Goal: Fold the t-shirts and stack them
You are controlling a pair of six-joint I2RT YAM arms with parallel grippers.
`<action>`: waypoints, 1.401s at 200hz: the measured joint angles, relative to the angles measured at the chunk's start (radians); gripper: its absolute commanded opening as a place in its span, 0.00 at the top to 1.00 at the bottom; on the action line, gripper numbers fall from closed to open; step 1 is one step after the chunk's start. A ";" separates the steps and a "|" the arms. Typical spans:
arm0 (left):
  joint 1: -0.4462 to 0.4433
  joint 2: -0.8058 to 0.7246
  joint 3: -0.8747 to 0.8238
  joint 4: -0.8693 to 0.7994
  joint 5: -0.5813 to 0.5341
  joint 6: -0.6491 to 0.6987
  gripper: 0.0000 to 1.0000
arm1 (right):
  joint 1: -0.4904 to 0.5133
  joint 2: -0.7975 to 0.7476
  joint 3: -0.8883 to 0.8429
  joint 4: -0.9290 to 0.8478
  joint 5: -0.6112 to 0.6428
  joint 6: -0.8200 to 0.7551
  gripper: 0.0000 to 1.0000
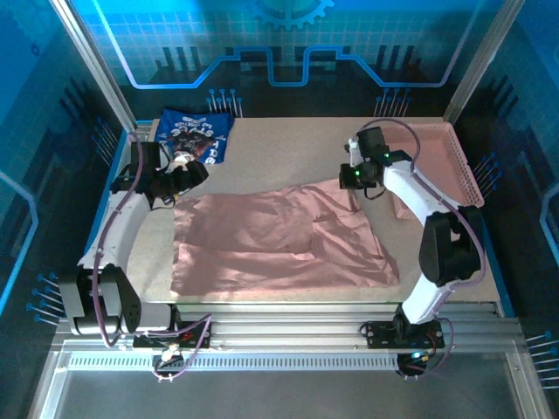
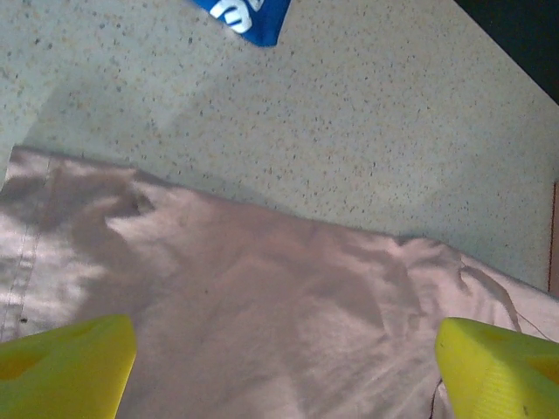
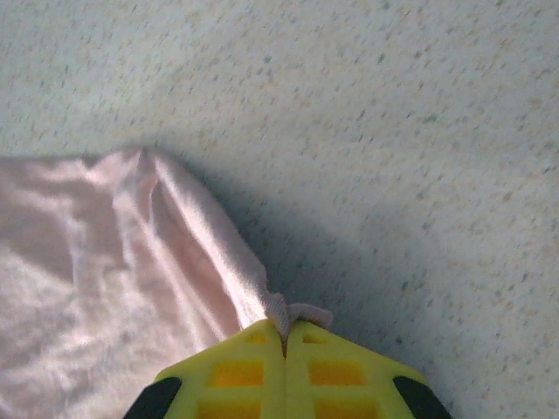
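The dusty pink t-shirt point(image 1: 279, 244) lies spread and wrinkled across the middle of the table. My right gripper point(image 1: 347, 181) is at its far right corner, shut on a pinch of the pink cloth point(image 3: 293, 312) and holding it well above the tabletop. My left gripper point(image 1: 190, 175) hovers over the shirt's far left corner, open, its yellow fingers point(image 2: 61, 367) wide apart over the pink fabric point(image 2: 262, 297) with nothing between them. The navy blue printed t-shirt point(image 1: 194, 133) lies folded at the back left; one corner of it point(image 2: 249, 16) shows in the left wrist view.
A pink plastic lattice basket point(image 1: 445, 161) stands at the back right, behind the right arm. Bare speckled tabletop point(image 1: 279, 148) lies between the navy shirt and the basket. The table's front edge point(image 1: 288, 304) runs just below the pink shirt's hem.
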 measured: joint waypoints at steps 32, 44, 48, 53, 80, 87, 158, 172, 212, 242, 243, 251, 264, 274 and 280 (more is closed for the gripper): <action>-0.001 -0.087 -0.061 -0.018 0.000 -0.031 0.09 | 0.097 -0.153 -0.196 0.035 -0.019 -0.004 1.00; -0.002 -0.124 -0.089 -0.019 0.000 -0.045 0.08 | 0.152 -0.217 -0.270 0.042 -0.033 -0.003 1.00; -0.002 -0.134 -0.097 -0.021 -0.001 -0.048 0.08 | 0.172 -0.237 -0.292 0.046 -0.034 -0.004 1.00; -0.003 -0.150 -0.110 -0.022 -0.002 -0.053 0.09 | 0.202 -0.261 -0.321 0.050 -0.043 -0.003 1.00; -0.010 -0.214 -0.183 -0.029 -0.009 -0.076 0.09 | 0.369 -0.330 -0.463 0.079 -0.074 0.024 0.99; -0.012 -0.225 -0.200 -0.032 -0.010 -0.082 0.09 | 0.408 -0.332 -0.500 0.084 -0.078 0.035 0.95; -0.013 -0.247 -0.270 -0.053 -0.032 -0.113 0.08 | 0.420 -0.415 -0.619 0.060 -0.082 0.130 0.42; -0.014 -0.249 -0.270 -0.053 -0.033 -0.115 0.08 | 0.345 -0.474 -0.608 0.062 -0.099 0.148 0.41; -0.014 -0.250 -0.270 -0.053 -0.035 -0.115 0.07 | 0.086 -0.470 -0.522 0.078 -0.176 0.206 0.44; -0.014 -0.250 -0.270 -0.052 -0.034 -0.115 0.07 | 0.032 -0.343 -0.473 0.076 -0.230 0.199 0.47; -0.014 -0.250 -0.270 -0.052 -0.034 -0.115 0.06 | 0.032 -0.340 -0.472 0.076 -0.231 0.199 0.47; -0.014 -0.250 -0.269 -0.052 -0.033 -0.114 0.06 | 0.032 -0.307 -0.467 0.074 -0.238 0.193 0.48; -0.014 -0.250 -0.267 -0.053 -0.031 -0.113 0.06 | 0.030 -0.269 -0.469 0.073 -0.244 0.187 0.48; -0.014 -0.250 -0.263 -0.053 -0.031 -0.112 0.06 | 0.023 -0.257 -0.477 0.076 -0.254 0.186 0.49; -0.014 -0.251 -0.260 -0.053 -0.031 -0.111 0.06 | 0.018 -0.256 -0.484 0.079 -0.258 0.186 0.50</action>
